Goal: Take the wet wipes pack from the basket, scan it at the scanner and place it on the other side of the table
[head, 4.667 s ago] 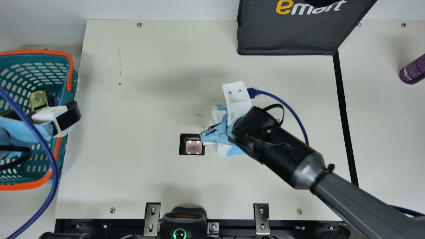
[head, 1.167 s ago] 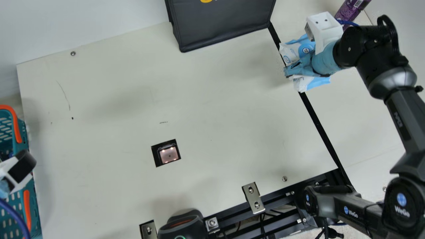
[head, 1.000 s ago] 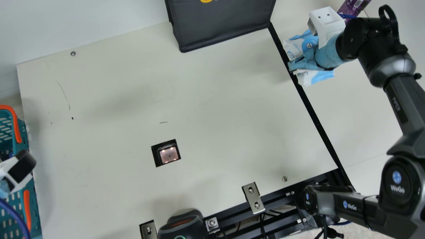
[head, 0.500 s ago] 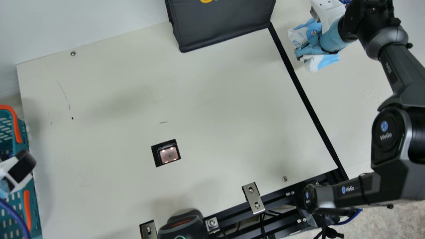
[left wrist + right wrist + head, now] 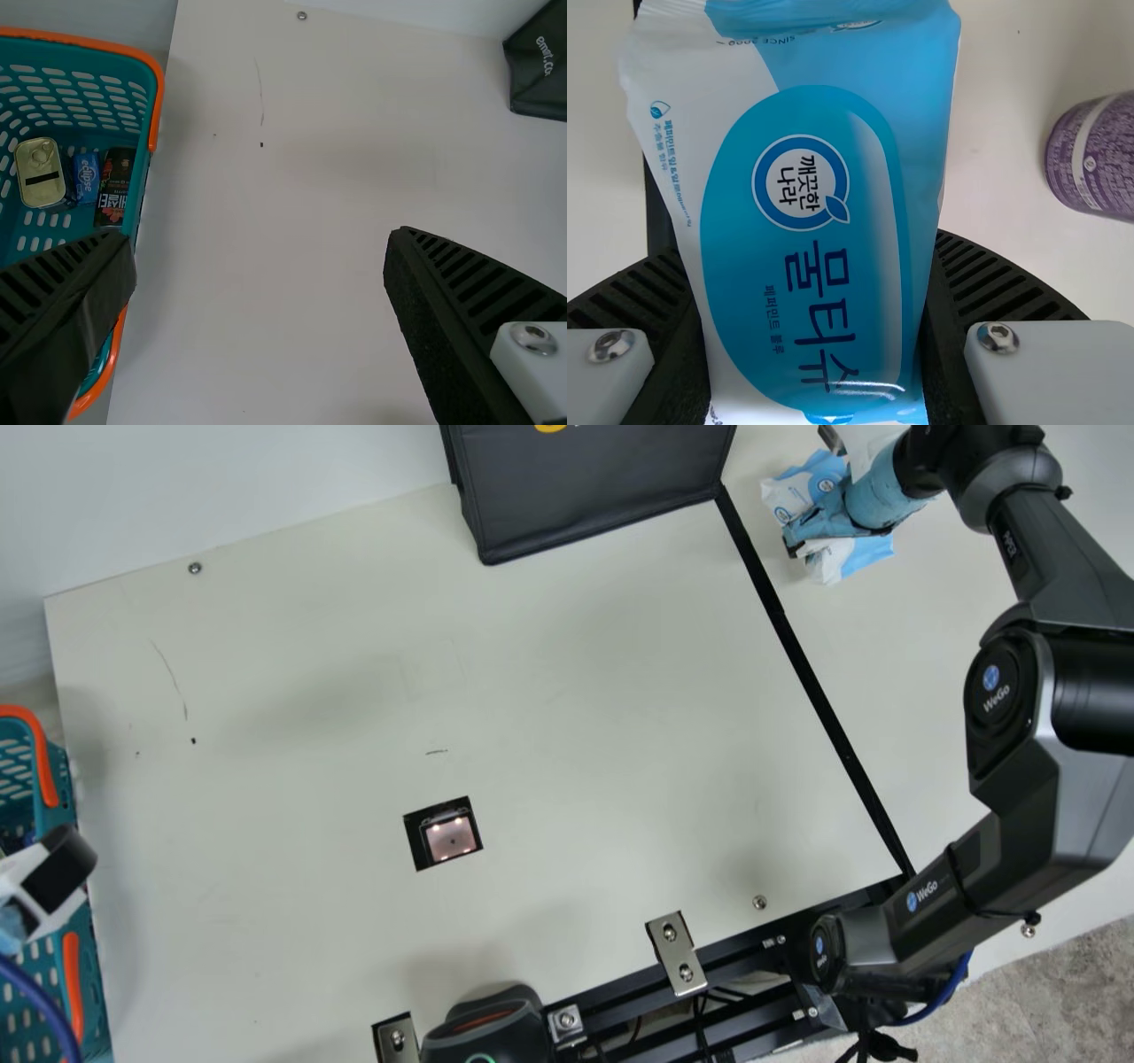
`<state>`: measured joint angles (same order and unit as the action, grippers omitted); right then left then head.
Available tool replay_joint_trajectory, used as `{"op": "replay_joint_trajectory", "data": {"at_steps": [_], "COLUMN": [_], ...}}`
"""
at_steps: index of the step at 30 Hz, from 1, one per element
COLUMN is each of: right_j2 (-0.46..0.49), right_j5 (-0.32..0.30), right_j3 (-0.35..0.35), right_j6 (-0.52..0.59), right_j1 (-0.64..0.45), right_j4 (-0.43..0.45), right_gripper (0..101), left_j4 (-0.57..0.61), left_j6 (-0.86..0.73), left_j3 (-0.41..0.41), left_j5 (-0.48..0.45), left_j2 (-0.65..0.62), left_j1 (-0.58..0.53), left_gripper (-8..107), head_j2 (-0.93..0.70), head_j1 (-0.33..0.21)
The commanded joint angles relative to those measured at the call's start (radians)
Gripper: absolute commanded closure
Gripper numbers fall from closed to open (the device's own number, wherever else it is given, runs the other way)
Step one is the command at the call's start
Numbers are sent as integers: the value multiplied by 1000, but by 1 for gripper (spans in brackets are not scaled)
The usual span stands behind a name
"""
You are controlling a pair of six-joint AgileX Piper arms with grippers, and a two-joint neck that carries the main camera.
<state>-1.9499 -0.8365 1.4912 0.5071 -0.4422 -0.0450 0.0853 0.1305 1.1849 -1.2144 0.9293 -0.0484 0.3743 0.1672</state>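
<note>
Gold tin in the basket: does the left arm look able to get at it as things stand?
Probably yes: the left gripper is open and empty near the basket, and nothing covers the tin, though the basket's rim might get in the way.

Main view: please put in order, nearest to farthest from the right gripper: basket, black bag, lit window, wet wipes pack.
1. Wet wipes pack, held in right gripper.
2. Black bag, at top.
3. Lit window, in the table.
4. Basket, left edge.

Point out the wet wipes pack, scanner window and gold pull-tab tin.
Wet wipes pack (image 5: 802,310): right wrist view, printed front.
Scanner window (image 5: 452,839): main view, lit pane.
Gold pull-tab tin (image 5: 38,168): left wrist view, lid.
</note>
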Motion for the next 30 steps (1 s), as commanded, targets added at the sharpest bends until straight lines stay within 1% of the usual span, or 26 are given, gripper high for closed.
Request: {"op": "replay_joint_trajectory", "data": {"at_steps": [1, 3, 9, 16, 24, 30], "right_j2": [-14, -27, -51, -61, -57, -39], "right_j5": [1, 1, 8, 16, 31, 59], "right_j3": [12, 21, 33, 31, 18, -7], "right_j6": [-1, -3, -20, -43, -65, -83], "right_j1": [0, 1, 8, 18, 25, 31], "right_j4": [-1, 1, 23, 51, 84, 130], "right_gripper": [101, 101, 81, 58, 31, 11], "left_j4": [0, 0, 0, 0, 0, 0], "left_j6": [0, 0, 0, 0, 0, 0], "left_j3": [0, 0, 0, 0, 0, 0], "left_j5": [0, 0, 0, 0, 0, 0], "left_j2": [0, 0, 0, 0, 0, 0], "left_j1": [0, 0, 0, 0, 0, 0], "left_gripper": [9, 9, 9, 9, 9, 9], "head_j2": [2, 2, 2, 2, 2, 2], "head_j1": [-29, -29, -29, -29, -29, -29]}}
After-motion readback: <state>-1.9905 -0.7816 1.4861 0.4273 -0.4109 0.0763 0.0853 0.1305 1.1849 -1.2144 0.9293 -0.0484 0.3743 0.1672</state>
